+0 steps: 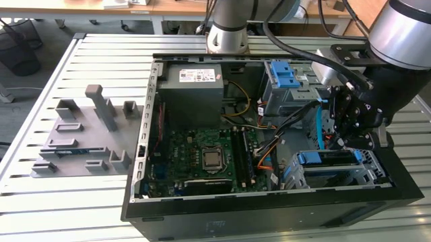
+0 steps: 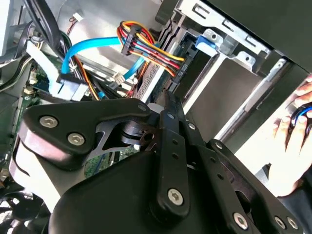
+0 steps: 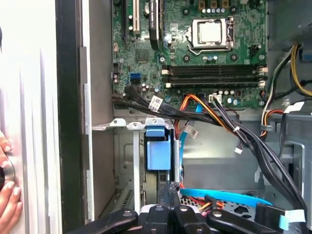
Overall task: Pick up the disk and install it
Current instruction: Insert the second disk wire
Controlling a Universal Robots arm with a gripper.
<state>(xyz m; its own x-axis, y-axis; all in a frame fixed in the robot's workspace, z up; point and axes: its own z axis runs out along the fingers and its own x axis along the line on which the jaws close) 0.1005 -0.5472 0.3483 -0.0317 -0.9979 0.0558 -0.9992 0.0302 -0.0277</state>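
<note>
Matt black metal pincer (image 1: 356,132) with bright steel screw heads. Just below it, a glossy blue plastic carrier frame (image 1: 328,157) sits in a dull grey sheet-metal bay (image 1: 367,174). Beside it lies a green circuit board (image 1: 202,151). The slatted surface (image 1: 54,212) looks like smooth, pale metal.

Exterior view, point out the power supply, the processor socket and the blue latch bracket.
power supply (image 1: 199,92), exterior view, grey face below its sticker.
processor socket (image 1: 212,158), exterior view, middle of the silver chip.
blue latch bracket (image 1: 283,75), exterior view, middle of the bracket.
</note>
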